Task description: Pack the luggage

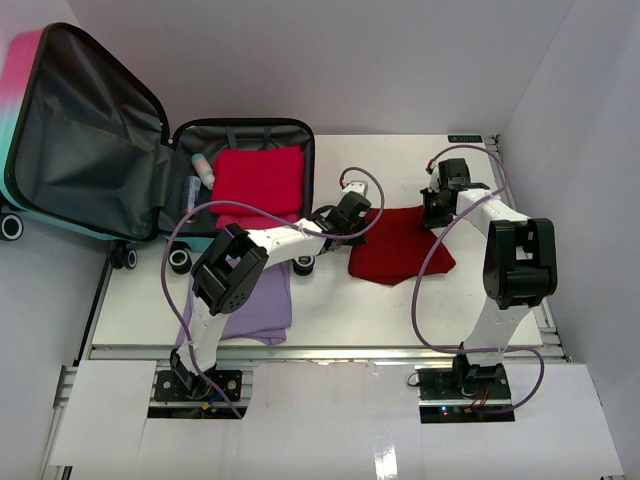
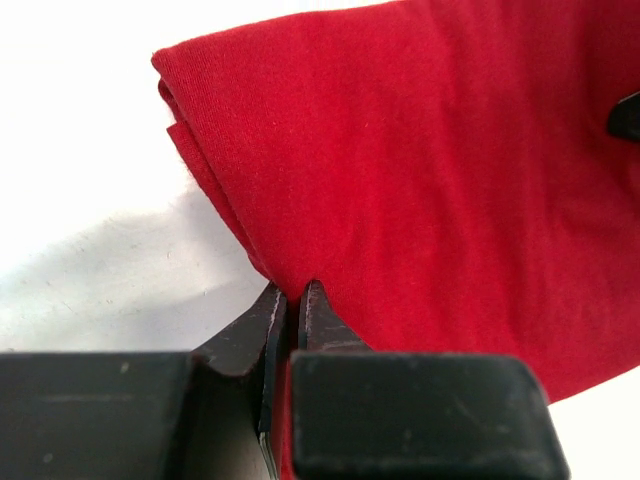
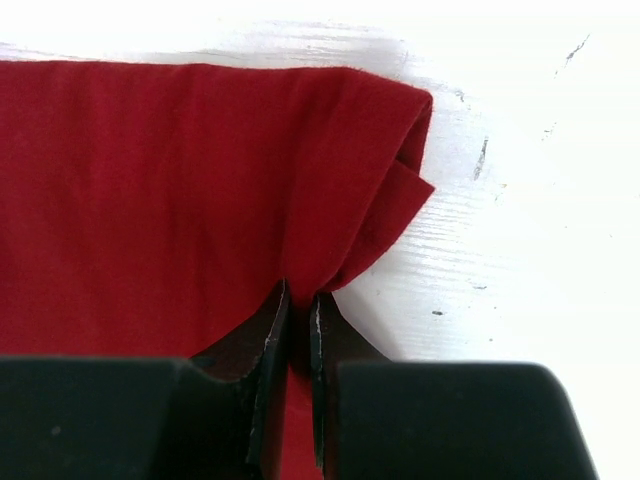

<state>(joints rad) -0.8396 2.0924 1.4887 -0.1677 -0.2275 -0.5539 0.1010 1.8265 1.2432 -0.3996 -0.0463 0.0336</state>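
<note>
one suitcase (image 1: 60, 130) — two arms (image 1: 270, 240)

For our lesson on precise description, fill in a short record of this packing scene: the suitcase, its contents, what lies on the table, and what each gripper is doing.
luggage: open, lid propped up, far left of the table
inside it: folded bright red cloth; small bottle
on the table: dark red cloth, centre right; purple cloth, near left
left gripper: shut on the dark red cloth's left edge
right gripper: shut on its right edge
</note>
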